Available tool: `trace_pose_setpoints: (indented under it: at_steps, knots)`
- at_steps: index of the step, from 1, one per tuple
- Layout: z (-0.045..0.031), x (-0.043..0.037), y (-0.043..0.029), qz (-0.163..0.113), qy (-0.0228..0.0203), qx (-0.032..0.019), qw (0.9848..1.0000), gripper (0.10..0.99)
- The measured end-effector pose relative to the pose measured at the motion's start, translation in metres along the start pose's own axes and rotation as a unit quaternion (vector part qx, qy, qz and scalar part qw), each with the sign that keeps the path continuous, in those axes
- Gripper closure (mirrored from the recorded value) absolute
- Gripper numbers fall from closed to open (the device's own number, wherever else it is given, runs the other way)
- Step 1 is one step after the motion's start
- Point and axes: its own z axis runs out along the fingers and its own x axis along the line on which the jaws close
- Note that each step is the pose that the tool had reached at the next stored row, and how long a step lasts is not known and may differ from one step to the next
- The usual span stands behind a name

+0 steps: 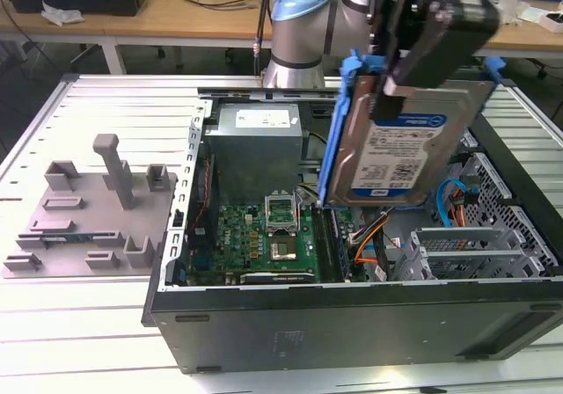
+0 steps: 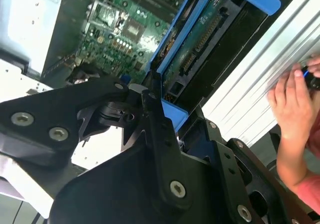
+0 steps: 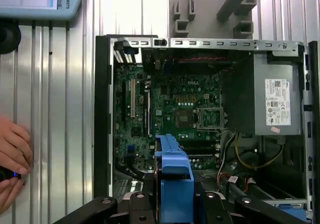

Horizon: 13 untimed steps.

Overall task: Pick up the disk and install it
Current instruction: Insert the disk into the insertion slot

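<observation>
- Because the claw (image 1: 413, 70) is pinched on the upper end of the disk (image 1: 400, 143), the drive hangs clear in the air, label toward the exterior camera, tilted rather than lying flat.
- Gripping at one end leaves the blue rails on the long edges free. I judge that matters, since those rails are what would meet a bay.
- In the second wrist view the disk (image 2: 200, 39) shows its circuit-board side, framed by blue plastic, with the claw (image 2: 165, 114) closed around the near end.
- Below it sits the computer case (image 1: 352, 324), lying on its side with the panel off, so the inside is reachable from above.
- The disk hangs over the middle of the case, between the motherboard (image 1: 264, 236) and the grey metal drive cage (image 1: 475, 244); it touches neither.
- Room is tight there: the power supply (image 1: 255, 143) stands toward the arm, loose cables (image 1: 374, 240) lie under the disk's lower corner, and the cage walls rise on the exterior view's right.
- A grey fixture (image 1: 88, 209) rests on the slatted surface (image 1: 88, 104) right beside the case, on the exterior view's left.
- A person's hand (image 2: 290, 99) rests on the surface outside the case wall, holding something small, away from the claw's working space.
</observation>
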Motion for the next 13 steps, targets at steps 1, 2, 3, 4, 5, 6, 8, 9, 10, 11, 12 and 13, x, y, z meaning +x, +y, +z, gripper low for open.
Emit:
trace_pose_setpoints:
  at_steps: [1, 2, 3, 4, 5, 6, 8, 9, 10, 11, 12, 13]
  knots:
    - [-0.0004, 0.0002, -0.0058, 0.0, 0.0001, 0.0, 1.0, 0.718]
    - [-0.0006, 0.0004, -0.0095, 0.0, 0.0001, 0.0, 1.0, 0.718]
    - [-0.0008, 0.0008, -0.0152, 0.0, 0.0, 0.0, 1.0, 0.718]
    - [-0.001, 0.001, -0.0185, 0.0, 0.0, 0.0, 1.0, 0.718]
    - [-0.0013, 0.0016, -0.0251, 0.0, 0.0001, 0.0, 1.0, 0.718]
    - [-0.0014, 0.0026, -0.0309, 0.0, 0.0001, 0.0, 1.0, 0.718]
    - [-0.0017, 0.0047, -0.0415, 0.0, 0.0, 0.0, 1.0, 0.718]
    - [-0.0017, 0.0057, -0.0454, 0.0, 0.0, 0.0, 1.0, 0.718]
    - [-0.0017, 0.0063, -0.0476, 0.0, 0.0, 0.0, 1.0, 0.718]
    - [-0.0017, 0.0069, -0.0499, 0.0, 0.0, 0.0, 1.0, 0.718]
    - [-0.0015, 0.0083, -0.0554, 0.0, 0.0, 0.0, 1.0, 0.718]
    - [-0.0015, 0.0093, -0.0602, 0.0, 0.0, 0.0, 1.0, 0.718]
